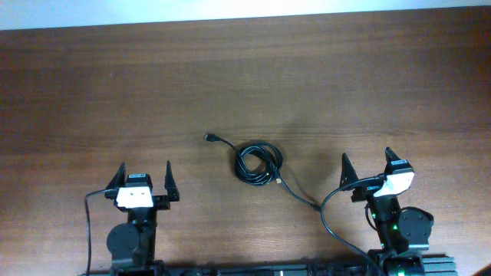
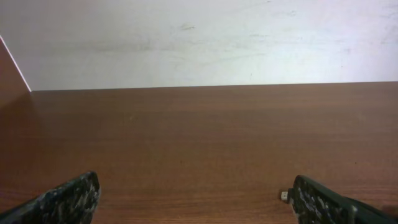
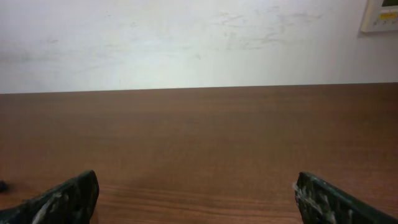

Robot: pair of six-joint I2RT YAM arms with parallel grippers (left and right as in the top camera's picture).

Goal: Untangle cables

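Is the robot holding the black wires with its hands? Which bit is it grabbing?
Nothing is held. The left gripper and right gripper are both open and empty; the cables lie coiled on the table between them.

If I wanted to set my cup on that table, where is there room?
The wooden table is bare across its far half, beyond the cables, and at both ends outside the left gripper and right gripper. Crowded only near the middle front, where the coiled cables lie between the open grippers.
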